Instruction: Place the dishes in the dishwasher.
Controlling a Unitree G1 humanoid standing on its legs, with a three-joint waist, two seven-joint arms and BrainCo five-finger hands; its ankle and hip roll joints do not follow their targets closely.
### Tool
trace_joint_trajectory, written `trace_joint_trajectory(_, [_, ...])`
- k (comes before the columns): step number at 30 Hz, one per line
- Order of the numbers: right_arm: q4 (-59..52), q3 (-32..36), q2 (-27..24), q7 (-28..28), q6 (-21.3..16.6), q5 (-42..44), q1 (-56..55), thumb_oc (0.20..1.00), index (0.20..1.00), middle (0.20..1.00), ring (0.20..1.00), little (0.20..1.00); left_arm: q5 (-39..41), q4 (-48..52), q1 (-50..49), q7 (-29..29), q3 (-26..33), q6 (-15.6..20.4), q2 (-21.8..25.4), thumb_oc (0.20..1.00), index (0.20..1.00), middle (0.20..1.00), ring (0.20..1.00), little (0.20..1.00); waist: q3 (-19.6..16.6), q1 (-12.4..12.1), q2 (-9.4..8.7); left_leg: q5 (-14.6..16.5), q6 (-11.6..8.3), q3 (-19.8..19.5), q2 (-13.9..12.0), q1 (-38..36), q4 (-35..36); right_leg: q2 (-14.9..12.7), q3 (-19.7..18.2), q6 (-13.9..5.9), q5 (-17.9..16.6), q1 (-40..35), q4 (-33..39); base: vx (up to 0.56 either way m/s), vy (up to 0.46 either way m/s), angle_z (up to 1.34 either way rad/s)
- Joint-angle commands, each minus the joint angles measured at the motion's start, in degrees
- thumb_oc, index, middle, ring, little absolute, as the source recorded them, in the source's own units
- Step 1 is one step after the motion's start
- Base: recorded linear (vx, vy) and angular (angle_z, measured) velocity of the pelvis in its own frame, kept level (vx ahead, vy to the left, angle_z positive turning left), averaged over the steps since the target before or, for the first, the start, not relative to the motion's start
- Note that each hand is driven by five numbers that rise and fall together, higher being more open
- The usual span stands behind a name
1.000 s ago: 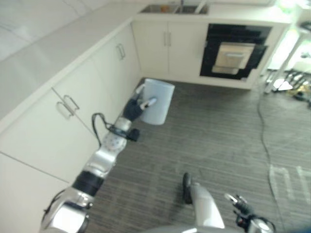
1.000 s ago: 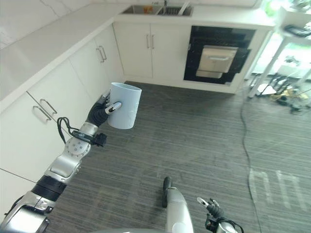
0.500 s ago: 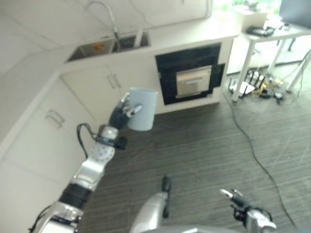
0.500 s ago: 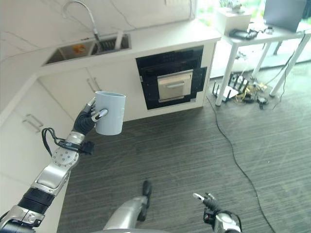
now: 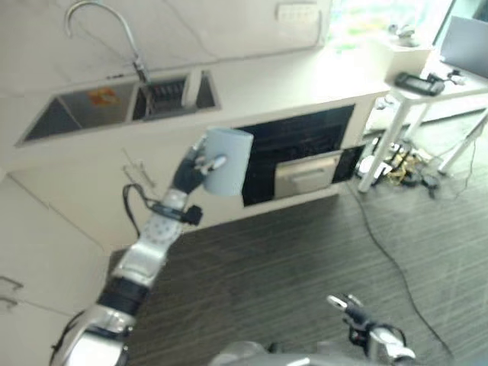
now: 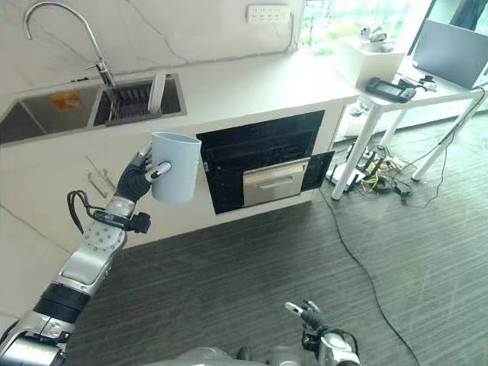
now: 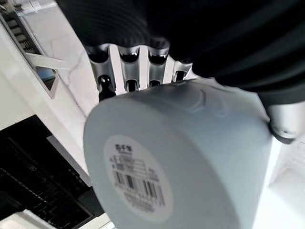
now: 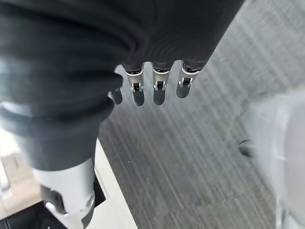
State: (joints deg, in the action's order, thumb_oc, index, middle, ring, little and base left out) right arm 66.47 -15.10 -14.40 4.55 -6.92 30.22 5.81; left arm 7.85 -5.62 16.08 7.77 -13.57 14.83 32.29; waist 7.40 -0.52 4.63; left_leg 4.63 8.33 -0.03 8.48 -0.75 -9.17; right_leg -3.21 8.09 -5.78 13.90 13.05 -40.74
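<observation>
White kitchen cabinets run under a pale tabletop [image 6: 252, 80], with a sink [image 6: 91, 107] and curved tap [image 6: 69, 30] at the left and striped grey floor [image 6: 252, 259] in front. At the left, the left robot hand [image 6: 139, 174] is raised with its fingers and thumb curled round a pale blue cup [image 6: 174, 167], which it holds clear of the tabletop in front of the cabinet doors. The cup stands nearly upright, long axis vertical, mouth up; its labelled base faces the left wrist camera. Just to the right of the cup, at about the same height and lower, sits the dark dishwasher [image 6: 263, 156], its silver-fronted drawer [image 6: 274, 181] showing. So the cup probably has to travel rightward and down, carried by this nearer arm. Far right and low, the right robot hand [image 6: 309, 314] hangs over the floor, fingers straight and holding nothing.
</observation>
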Motion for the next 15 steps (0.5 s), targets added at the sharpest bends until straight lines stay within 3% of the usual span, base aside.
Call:
trace_joint_trajectory(1, [0.55, 0.97, -2.18, 0.58, -2.23, 0.15, 0.61, 1.000, 1.000, 1.000, 1.000, 1.000, 0.67, 4.88, 0.69, 1.97, 0.12, 1.29, 2.80, 0.200, 0.200, 0.200, 0.200, 0.200, 0.15, 1.22, -3.04, 6.16, -2.92, -6.95, -1.33, 4.12, -8.02, -3.39, -5.94, -1.50, -18.78, -0.49, 23.55, 0.35, -0.389, 0.54])
trace_joint_trajectory(3, [0.74, 1.78, -2.27, 0.98, -1.28, -0.35, 1.17, 1.000, 1.000, 1.000, 1.000, 1.000, 0.46, 4.46, 1.68, 2.51, -0.41, 1.27, 3.19, 0.200, 0.200, 0.200, 0.200, 0.200, 0.84, 2.14, -4.39, 9.40, -3.40, -7.15, -1.67, 2.03, -8.02, -5.57, -10.24, -3.34, -21.08, 4.22, 23.55, 0.34, -0.417, 0.88])
trace_joint_trajectory(5, [1.11, 3.02, -2.37, 1.64, 0.33, -0.41, 1.57, 1.000, 1.000, 1.000, 1.000, 1.000, -2.32, 5.83, 0.00, 3.17, 0.23, 0.66, 2.40, 0.200, 0.200, 0.200, 0.200, 0.200, 0.27, 1.79, -4.77, 10.24, -4.70, -6.54, -4.23, 0.47, -8.02, -5.64, -8.74, -3.88, -18.35, 2.61, 23.55, 0.40, -0.460, 0.41])
trace_joint_trajectory(8, [1.43, 2.40, -2.75, 1.54, 0.66, -1.05, 1.21, 1.000, 1.000, 1.000, 1.000, 1.000, -3.60, 8.49, -2.32, 4.45, 1.40, -1.37, 1.43, 0.200, 0.200, 0.200, 0.200, 0.200, -1.34, 2.03, -4.73, 10.01, -7.63, -4.59, -9.95, -2.68, -8.02, -4.03, -5.81, -0.69, -14.08, -1.57, 23.55, 0.42, -0.448, 0.75])
trace_joint_trajectory(9, [1.78, 1.74, -3.46, 1.30, 0.36, -0.93, 1.38, 1.000, 1.000, 1.000, 1.000, 1.000, -3.24, 9.39, -2.50, 4.77, 1.62, -2.24, 1.32, 0.200, 0.200, 0.200, 0.200, 0.200, -0.95, 1.65, -4.94, 2.70, -8.54, -2.41, -11.70, -2.96, -8.02, -2.87, -5.76, 1.04, -12.22, -3.62, 23.55, 0.35, -0.417, 0.38])
trace_joint_trajectory(11, [1.94, 1.74, -4.17, 1.27, -0.28, -0.36, 1.32, 1.000, 1.000, 1.000, 1.000, 1.000, -2.42, 10.12, -2.53, 4.56, 1.74, -2.78, 1.56, 0.200, 0.200, 0.200, 0.200, 0.200, 0.40, 0.88, -5.80, -3.93, -9.12, 1.01, -12.13, -0.32, -10.75, -2.64, -5.14, 2.73, -10.54, -6.45, 23.55, 0.18, -0.327, 0.04])
trace_joint_trajectory(12, [2.43, 2.29, -4.40, 1.10, -1.24, 0.30, 1.23, 1.000, 1.000, 1.000, 1.000, 1.000, -2.02, 9.38, -2.04, 4.07, 1.41, -2.34, 1.19, 0.200, 0.200, 0.200, 0.200, 0.200, 1.25, 0.55, -5.28, -5.25, -9.66, 2.94, -11.87, 2.38, -10.78, -2.28, -3.72, 3.07, -9.74, -7.85, 23.55, 0.14, -0.185, 0.10])
trace_joint_trajectory(15, [3.15, 3.59, -4.58, 0.44, -1.90, 1.02, 1.55, 1.000, 1.000, 1.000, 1.000, 1.000, -1.84, 8.71, -1.83, 4.05, 0.37, -1.35, 0.80, 0.200, 0.200, 0.200, 0.200, 0.200, 2.02, 0.14, -3.22, -5.12, -10.76, 5.25, -10.84, 7.57, -8.02, -1.45, -1.81, 2.77, -7.71, -9.30, 23.55, 0.10, 0.065, 0.14])
